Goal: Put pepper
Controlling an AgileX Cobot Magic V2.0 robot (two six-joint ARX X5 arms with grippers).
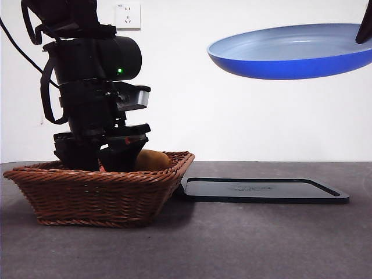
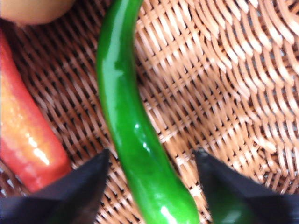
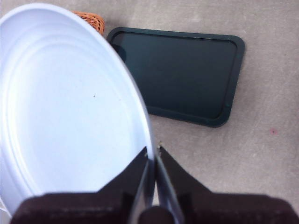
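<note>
- My left gripper (image 2: 152,186) has its jaws spread wide, one on each side of the pepper (image 2: 128,116), neither pressing on it.
- The pepper lies flat on the woven floor of the basket (image 2: 224,84), its long axis running straight out between my jaws, thick end nearest me, the slimmer part curving away.
- Beside it lies a long red-orange vegetable (image 2: 23,130); a tan rounded potato (image 2: 32,7) sits past both.
- My left arm (image 1: 93,75) drops steeply into the wicker basket (image 1: 99,192), wrist low between the rims.
- My right gripper (image 3: 152,163) is pinched tight on the rim of a blue plate (image 3: 65,102), held high in the air above a dark tray (image 3: 182,74).
- The tray lies flat just beside the basket on a grey table (image 1: 232,244); behind is a white wall (image 1: 232,116) with a socket (image 1: 128,14).
</note>
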